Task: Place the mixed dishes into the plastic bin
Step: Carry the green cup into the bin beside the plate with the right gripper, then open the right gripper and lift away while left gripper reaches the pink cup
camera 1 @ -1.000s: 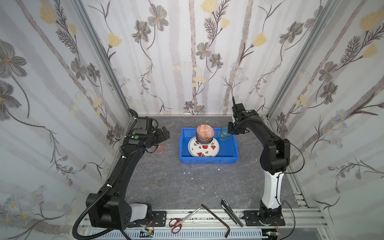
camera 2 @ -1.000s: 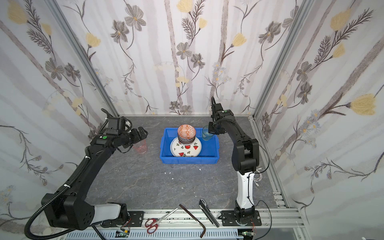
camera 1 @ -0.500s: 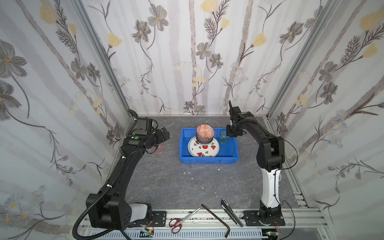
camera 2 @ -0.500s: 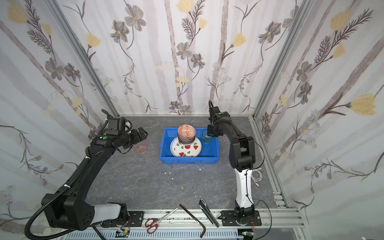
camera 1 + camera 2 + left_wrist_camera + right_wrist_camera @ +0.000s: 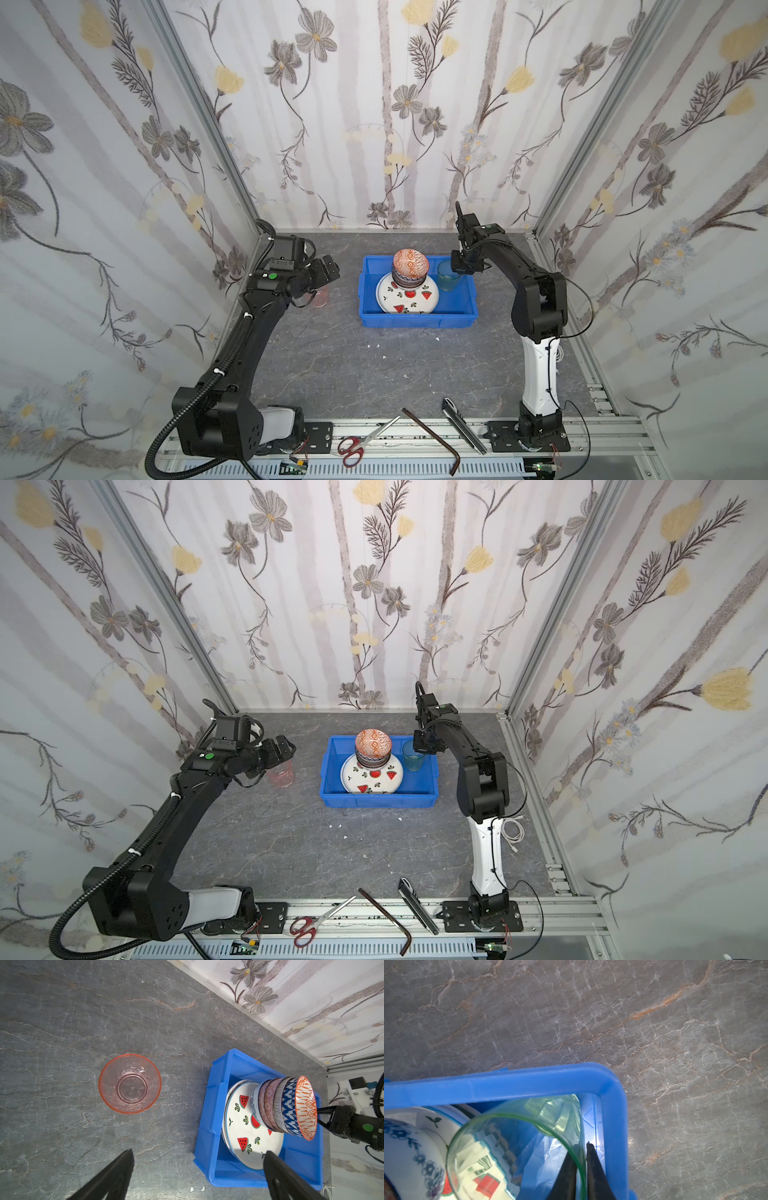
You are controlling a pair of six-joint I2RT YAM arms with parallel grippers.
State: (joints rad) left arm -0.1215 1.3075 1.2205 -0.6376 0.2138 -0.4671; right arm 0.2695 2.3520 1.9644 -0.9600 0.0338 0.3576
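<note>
**Green tumbler stands in the bin, pink one out on the bench**

The blue plastic bin (image 5: pixel 417 321) (image 5: pixel 376 801) sits toward 12 o'clock from the bench's middle in both top views. Its 9 o'clock half holds a pile of plates topped by the watermelon-print plate (image 5: pixel 409 298) (image 5: pixel 245 1142). A stack of small bowls (image 5: pixel 410 268) (image 5: pixel 372 746) rests on that plate, with the orange geometric bowl (image 5: pixel 305 1109) uppermost.

A clear green tumbler (image 5: pixel 448 281) (image 5: pixel 517 1147) stands in the bin's 2 o'clock corner, just beside the bowls. The right gripper (image 5: pixel 461 268) (image 5: pixel 578 1149) is at its rim. In the right wrist view one finger is inside the glass wall and one outside, very close together. Whether they press the wall or have just let go cannot be told.

A clear pink tumbler (image 5: pixel 321 297) (image 5: pixel 129 1083) stands upright on the bench at 9 o'clock from the bin, apart from its wall. The left gripper (image 5: pixel 328 270) (image 5: pixel 198 1152) hangs above that spot with its fingers spread wide and holds nothing.

Red-handled scissors (image 5: pixel 357 444) lie on the front rail at 6 o'clock. A white cable (image 5: pixel 513 829) lies at 3 o'clock by the right arm's base.
</note>
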